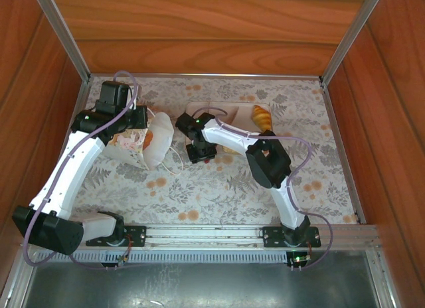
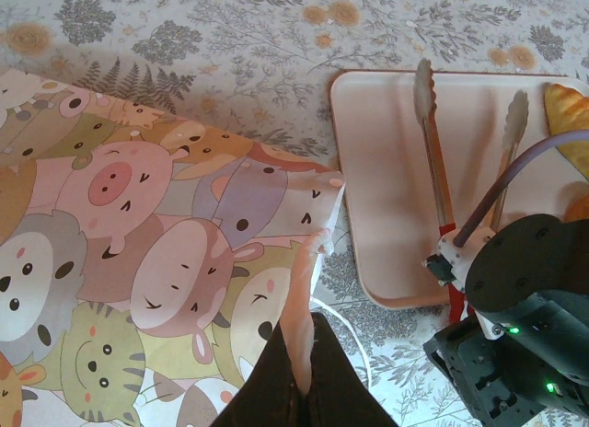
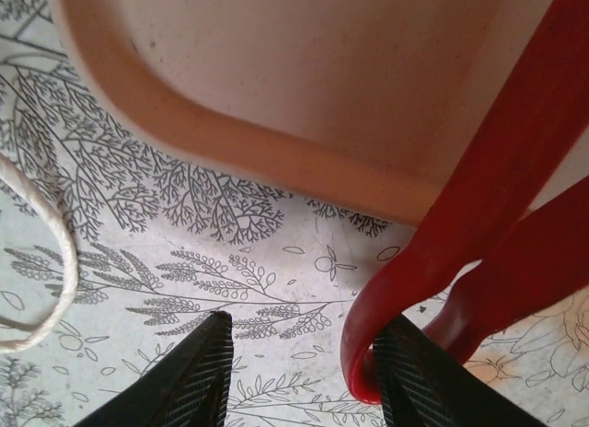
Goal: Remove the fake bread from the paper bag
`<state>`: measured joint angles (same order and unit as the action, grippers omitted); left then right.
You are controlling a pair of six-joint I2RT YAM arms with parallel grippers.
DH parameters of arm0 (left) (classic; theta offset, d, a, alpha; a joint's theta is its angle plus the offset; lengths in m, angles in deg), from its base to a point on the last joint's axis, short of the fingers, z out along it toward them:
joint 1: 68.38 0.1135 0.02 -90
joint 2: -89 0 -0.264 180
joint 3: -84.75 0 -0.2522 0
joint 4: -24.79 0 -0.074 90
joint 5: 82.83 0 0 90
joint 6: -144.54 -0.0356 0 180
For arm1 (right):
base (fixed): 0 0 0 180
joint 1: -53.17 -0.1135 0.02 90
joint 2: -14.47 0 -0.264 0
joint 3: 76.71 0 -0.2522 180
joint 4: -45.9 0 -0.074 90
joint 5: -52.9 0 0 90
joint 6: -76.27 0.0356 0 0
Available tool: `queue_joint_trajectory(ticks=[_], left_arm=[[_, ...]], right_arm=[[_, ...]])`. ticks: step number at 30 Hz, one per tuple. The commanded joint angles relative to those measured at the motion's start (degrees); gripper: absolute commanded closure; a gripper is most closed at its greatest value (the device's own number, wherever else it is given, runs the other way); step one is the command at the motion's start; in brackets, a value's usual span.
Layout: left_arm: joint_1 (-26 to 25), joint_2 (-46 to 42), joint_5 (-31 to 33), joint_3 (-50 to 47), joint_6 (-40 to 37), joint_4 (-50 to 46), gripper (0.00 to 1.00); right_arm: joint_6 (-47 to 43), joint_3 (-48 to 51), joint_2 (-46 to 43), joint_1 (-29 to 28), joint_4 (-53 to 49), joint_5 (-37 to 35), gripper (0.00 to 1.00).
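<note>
One piece of fake bread (image 1: 262,117), golden and striped, lies on the far right of the beige tray (image 1: 214,111) in the upper centre of the top view. Another piece, orange-brown, is inside the paper bag (image 1: 145,146), as can be seen through its open mouth. The bag lies on its side left of the tray, its printed cartoon-animal face turned up, with its white cord (image 3: 41,252) trailing over the floral bench (image 1: 219,188). The left claw (image 2: 305,346) is pinched together on the bag's rim. Red-handled tongs (image 2: 440,174) rest across the tray. The right claw (image 3: 302,333) hangs low over their handle end with its jaws apart, the red loop just inside one finger and not clamped.

The step in hand looks like fetching the tongs. The next move calls for closing squarely on the handle, lifting it, then aiming the tips at the bag's mouth while the left claw holds the rim steady.
</note>
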<state>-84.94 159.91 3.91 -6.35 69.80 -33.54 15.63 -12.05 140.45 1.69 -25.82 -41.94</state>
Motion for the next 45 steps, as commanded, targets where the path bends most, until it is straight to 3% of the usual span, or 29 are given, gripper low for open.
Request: queue_joint_trajectory(ticks=[1,8,17,24,28,35,36,40,45], left_arm=[[0.43,-0.25,0.28,0.01,0.03,0.70,1.00],[0.47,-0.11,0.19,0.36,0.11,0.72,1.00],[0.44,-0.16,-0.06,0.33,0.38,0.68,1.00],[0.41,-0.08,-0.16,0.44,0.47,0.72,1.00],[0.42,-0.66,0.18,0.19,0.47,0.70,1.00],[0.43,-1.06,1.31,-0.16,0.30,0.72,1.00],[0.52,-1.21,1.43,-0.16,0.17,0.72,1.00],[0.57,-1.82,2.00,-0.53,0.02,0.72,1.00],[0.82,-1.84,2.12,-0.70,-0.06,0.72,1.00]], right_arm=[[-3.65,0.98,1.17,-0.93,-1.81,2.53,0.55],[-10.97,6.52,-2.97,-3.70,-1.07,7.21,0.58],[-13.08,18.64,-11.85,-5.17,0.94,12.47,0.57],[-10.66,19.13,-17.23,-5.24,-0.52,8.50,0.53],[-6.40,16.52,-18.59,-5.20,-1.88,0.81,0.39],[-6.07,7.59,-9.06,-4.96,-4.36,-2.19,0.21],[-5.67,6.20,-7.72,-4.95,-4.76,-3.07,0.02],[-3.58,0.71,-2.66,-4.35,-7.83,-5.14,0.00],[-3.11,1.00,-0.15,-3.62,-5.41,-2.81,0.01]])
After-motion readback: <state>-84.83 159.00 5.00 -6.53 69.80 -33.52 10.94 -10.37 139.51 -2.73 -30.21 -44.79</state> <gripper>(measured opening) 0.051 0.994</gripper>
